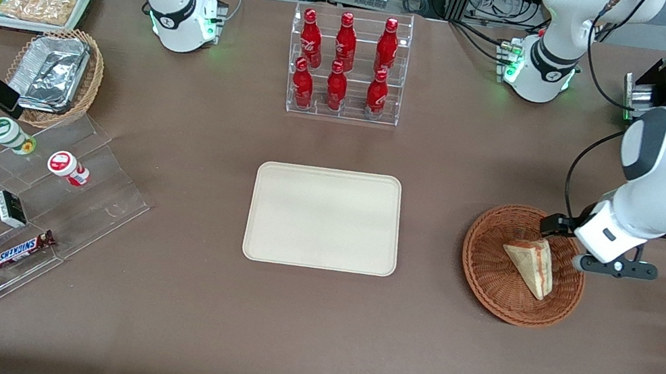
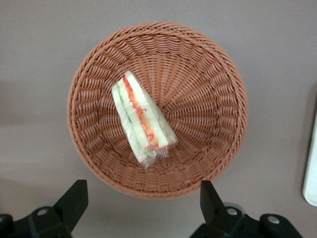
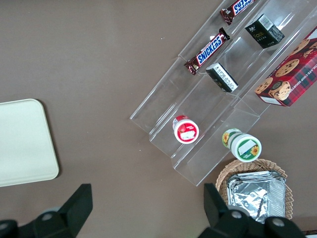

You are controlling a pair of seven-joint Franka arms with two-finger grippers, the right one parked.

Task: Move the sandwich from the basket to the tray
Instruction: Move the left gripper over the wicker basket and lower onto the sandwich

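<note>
Brown tabletop: I see the sandwich (image 2: 142,119) lying in the basket (image 2: 208,84), tray (image 1: 325,218) bare; my gripper (image 2: 143,206) hovers above, fingers spread, holding nothing.

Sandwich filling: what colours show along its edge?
Red-orange and green between pale bread on the sandwich, clearest in the left wrist view.

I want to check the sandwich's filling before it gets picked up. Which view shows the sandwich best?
The left wrist view: the sandwich lies unobstructed in the basket, layers visible, gripper open above. The front view shows it smaller; the right wrist view misses it.
</note>
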